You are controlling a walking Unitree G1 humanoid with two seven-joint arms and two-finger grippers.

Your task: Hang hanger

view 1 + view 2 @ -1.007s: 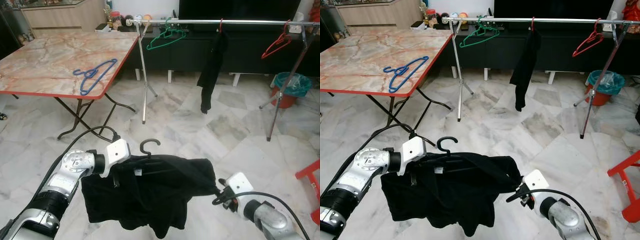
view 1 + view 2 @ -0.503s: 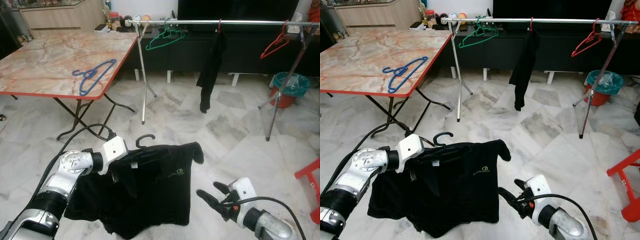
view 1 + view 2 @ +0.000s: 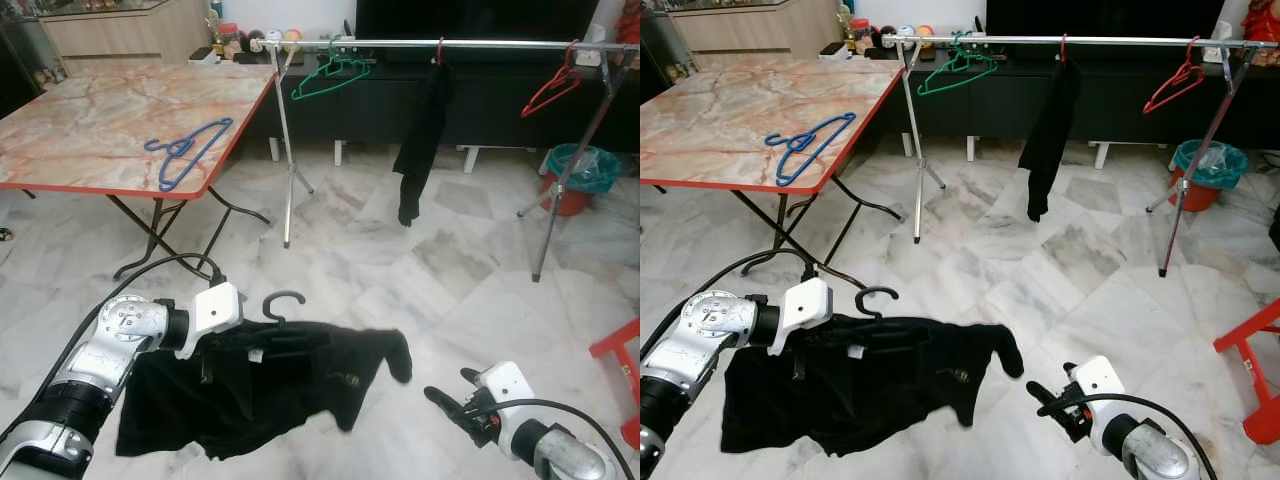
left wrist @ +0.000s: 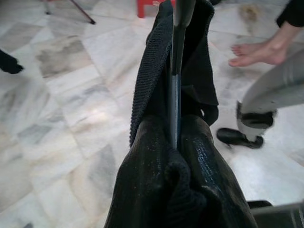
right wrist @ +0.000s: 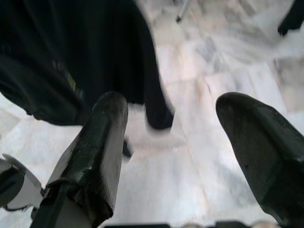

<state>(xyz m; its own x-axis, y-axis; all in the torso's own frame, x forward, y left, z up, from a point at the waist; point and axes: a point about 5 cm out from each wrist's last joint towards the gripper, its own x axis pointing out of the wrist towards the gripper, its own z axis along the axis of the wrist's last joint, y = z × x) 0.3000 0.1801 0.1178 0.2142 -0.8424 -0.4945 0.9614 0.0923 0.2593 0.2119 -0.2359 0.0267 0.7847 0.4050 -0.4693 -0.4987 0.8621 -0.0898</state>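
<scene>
At near left, a black hanger [image 3: 282, 303] carrying a black shirt [image 3: 250, 385] is pinched by the left gripper [image 3: 222, 345], held low over the marble floor [image 3: 470, 260]. At near right, the right gripper [image 3: 455, 403] is seen with fingers spread, empty. Fitting the shirt onto the hanger appears to be in hand; next, the right gripper must take hold of the shirt's free side again.

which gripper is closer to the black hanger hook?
Left. The left gripper sits just beside the black hanger's hook, clamped on the shirt; the right gripper hangs open, well off to its right.
</scene>
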